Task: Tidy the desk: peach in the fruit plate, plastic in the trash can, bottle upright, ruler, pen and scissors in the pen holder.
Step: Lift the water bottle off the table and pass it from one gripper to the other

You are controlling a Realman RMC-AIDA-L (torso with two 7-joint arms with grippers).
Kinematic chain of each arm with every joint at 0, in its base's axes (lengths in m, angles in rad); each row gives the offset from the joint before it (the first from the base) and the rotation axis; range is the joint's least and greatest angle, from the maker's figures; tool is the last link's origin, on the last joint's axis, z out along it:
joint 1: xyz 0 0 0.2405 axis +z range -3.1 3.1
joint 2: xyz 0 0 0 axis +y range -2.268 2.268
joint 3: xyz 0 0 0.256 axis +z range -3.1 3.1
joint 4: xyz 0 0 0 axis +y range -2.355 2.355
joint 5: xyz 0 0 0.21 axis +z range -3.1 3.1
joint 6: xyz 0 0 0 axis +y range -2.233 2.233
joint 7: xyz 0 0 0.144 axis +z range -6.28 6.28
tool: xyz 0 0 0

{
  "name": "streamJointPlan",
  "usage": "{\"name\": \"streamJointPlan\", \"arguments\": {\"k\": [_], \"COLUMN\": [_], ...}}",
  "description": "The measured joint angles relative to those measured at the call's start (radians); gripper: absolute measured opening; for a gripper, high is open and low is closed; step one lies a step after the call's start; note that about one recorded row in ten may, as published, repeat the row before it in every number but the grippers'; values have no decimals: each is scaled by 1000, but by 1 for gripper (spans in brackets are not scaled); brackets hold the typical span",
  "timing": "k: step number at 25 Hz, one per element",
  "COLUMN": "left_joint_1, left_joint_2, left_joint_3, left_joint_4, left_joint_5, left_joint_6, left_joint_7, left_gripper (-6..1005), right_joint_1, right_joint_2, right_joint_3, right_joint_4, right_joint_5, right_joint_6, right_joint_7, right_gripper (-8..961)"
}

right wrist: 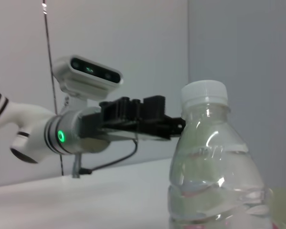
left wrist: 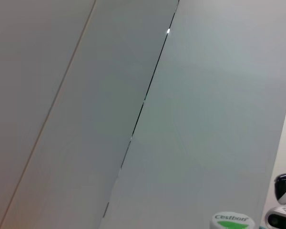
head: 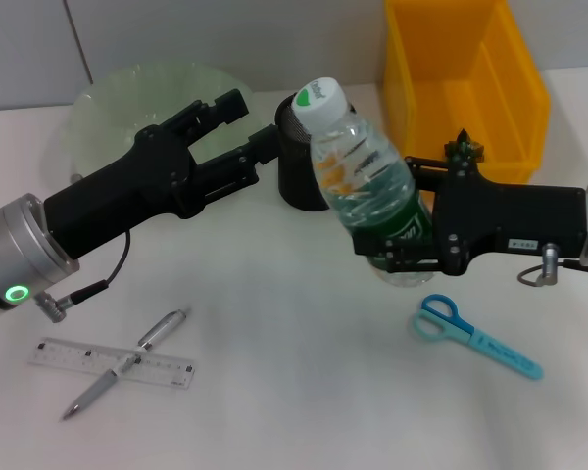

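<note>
Presently, desk [head: 294, 411]: bare stretch at near centre, between the crossed pen [head: 127, 361] and ruler [head: 113, 362] near left and the scissors [head: 477, 336] near right.
Far edge: fruit plate [head: 103, 103] left, pen holder [head: 296, 176] centre, trash can [head: 465, 83] right.
Right gripper [head: 397, 257]: reaches in from right, fingers pinching the bottle [head: 367, 191] low on its body, cap tilted far-left.
Left gripper [head: 250, 122]: arm stretched from left, fingers spread, tips beside pen holder.
Right wrist view only: bottle cap [right wrist: 204, 94] level with left gripper.
</note>
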Motion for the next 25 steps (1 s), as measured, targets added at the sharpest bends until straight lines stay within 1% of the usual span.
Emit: {"name": "streamJointPlan", "arguments": {"k": [8, 9, 17, 19, 25], "left_joint_1": [-5, -6, -10, -14, -23], "left_joint_2": [-2, -2, -2, -2, -2], "left_joint_3": [-1, -1, -2, -6, -9], "left_joint_4": [-20, -25, -40, -51, -66], "left_joint_5": [-2, -3, -3, -4, -4], "left_joint_6": [49, 66, 82, 82, 94], "left_joint_7": [20, 32, 43, 49, 51], "left_gripper": [824, 824, 823, 823, 822], "right_joint_1": [64, 83, 129, 150, 159], "right_joint_2": [1, 2, 3, 3, 3], "right_joint_3": [0, -1, -3, -10, -21], "right_joint_4": [105, 134, 200, 234, 251], "right_joint_5": [19, 23, 27, 27, 28], "right_joint_6": [-10, -11, -30, -31, -31], "right_joint_7": [-47, -59, -82, -88, -91], "right_gripper": [771, 771, 771, 771, 770]}}
